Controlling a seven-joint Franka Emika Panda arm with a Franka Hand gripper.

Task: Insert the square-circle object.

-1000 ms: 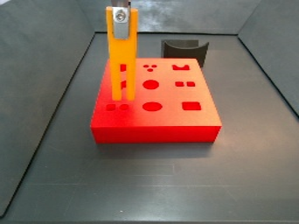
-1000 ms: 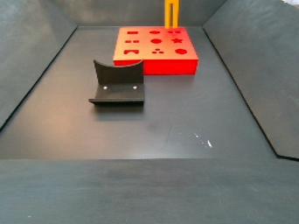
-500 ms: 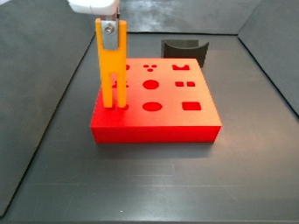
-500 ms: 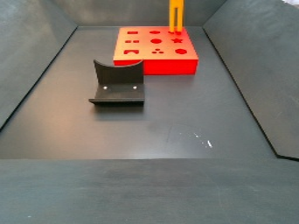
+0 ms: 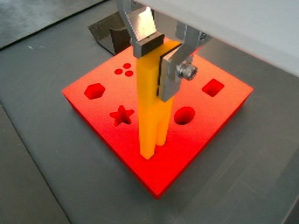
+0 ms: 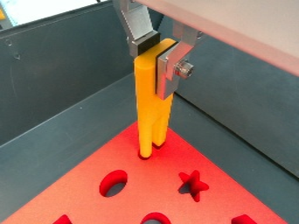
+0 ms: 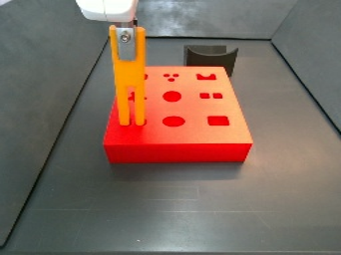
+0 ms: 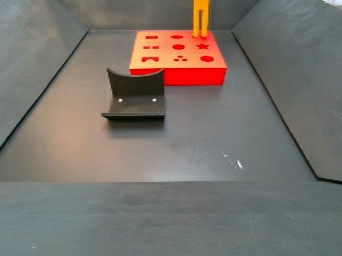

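The square-circle object (image 7: 127,85) is a tall orange-yellow bar with two prongs. It stands upright over the red block (image 7: 186,137), prong tips down at the small holes in the block's near-left corner. My gripper (image 7: 126,38) is shut on the bar's upper end. Both wrist views show the fingers clamped on the bar (image 5: 149,114) (image 6: 149,109), with the tips meeting the block's top (image 5: 176,162) (image 6: 152,173). I cannot tell how deep the tips sit. In a side view the bar (image 8: 201,18) rises at the block's (image 8: 181,65) far corner.
The dark grey curved piece (image 7: 209,55) stands behind the block and apart from it; it also shows in a side view (image 8: 134,95) and in a wrist view (image 5: 111,35). Sloping grey walls (image 7: 60,129) ring the dark floor. Other shaped holes dot the block's top.
My gripper has shifted the bar a little sideways and lowered it slightly. The block and the curved piece have not moved.
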